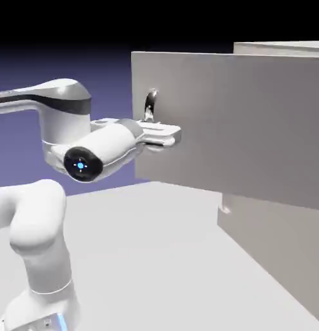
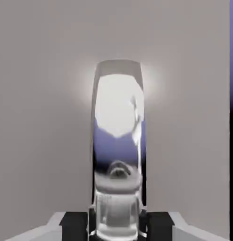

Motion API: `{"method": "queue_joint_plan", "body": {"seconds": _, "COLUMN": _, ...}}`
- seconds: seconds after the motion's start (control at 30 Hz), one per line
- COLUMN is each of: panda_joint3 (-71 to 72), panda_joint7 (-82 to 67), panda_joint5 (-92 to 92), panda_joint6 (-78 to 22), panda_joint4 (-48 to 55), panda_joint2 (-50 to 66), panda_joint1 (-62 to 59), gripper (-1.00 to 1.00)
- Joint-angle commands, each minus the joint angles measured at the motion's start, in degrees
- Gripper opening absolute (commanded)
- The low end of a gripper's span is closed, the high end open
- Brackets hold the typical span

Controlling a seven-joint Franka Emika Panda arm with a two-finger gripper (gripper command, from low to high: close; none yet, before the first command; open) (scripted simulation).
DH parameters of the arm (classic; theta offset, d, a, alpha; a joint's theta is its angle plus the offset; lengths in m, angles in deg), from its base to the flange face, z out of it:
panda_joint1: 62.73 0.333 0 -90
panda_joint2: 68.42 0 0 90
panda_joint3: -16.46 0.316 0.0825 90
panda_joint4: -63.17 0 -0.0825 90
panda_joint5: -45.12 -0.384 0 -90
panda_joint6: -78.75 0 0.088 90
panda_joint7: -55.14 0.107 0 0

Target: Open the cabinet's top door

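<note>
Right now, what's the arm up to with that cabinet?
The robot's gripper is closed on the shiny handle of the cabinet's top door, with a fingertip on either side of it. That door already stands swung out from the cabinet, its handle edge well clear of the body. So the top door is open, and the gripper has hold of the handle.
</note>
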Motion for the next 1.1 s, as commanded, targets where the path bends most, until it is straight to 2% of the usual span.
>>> {"method": "queue_joint_plan", "body": {"seconds": 0.0, "panda_joint3": -2.1, "panda_joint7": 0.1, "panda_joint5": 2.1, "panda_joint6": -1.9, "panda_joint4": 0.6, "panda_joint2": 0.4, "panda_joint1": -0.3, "gripper": -1.00}}
{"method": "queue_joint_plan", "body": {"seconds": 0.37, "panda_joint3": -24.9, "panda_joint7": -1.1, "panda_joint5": 22.3, "panda_joint6": -22.8, "panda_joint4": 15.1, "panda_joint2": 9.5, "panda_joint1": 4.5, "gripper": -1.00}}
{"method": "queue_joint_plan", "body": {"seconds": 0.7, "panda_joint3": -42.3, "panda_joint7": -1.2, "panda_joint5": 33.2, "panda_joint6": -40.1, "panda_joint4": 35.8, "panda_joint2": 16.0, "panda_joint1": 21.3, "gripper": -1.00}}
{"method": "queue_joint_plan", "body": {"seconds": 1.07, "panda_joint3": -55.2, "panda_joint7": 2.0, "panda_joint5": 39.2, "panda_joint6": -55.3, "panda_joint4": 58.7, "panda_joint2": 15.5, "panda_joint1": 41.7, "gripper": -1.00}}
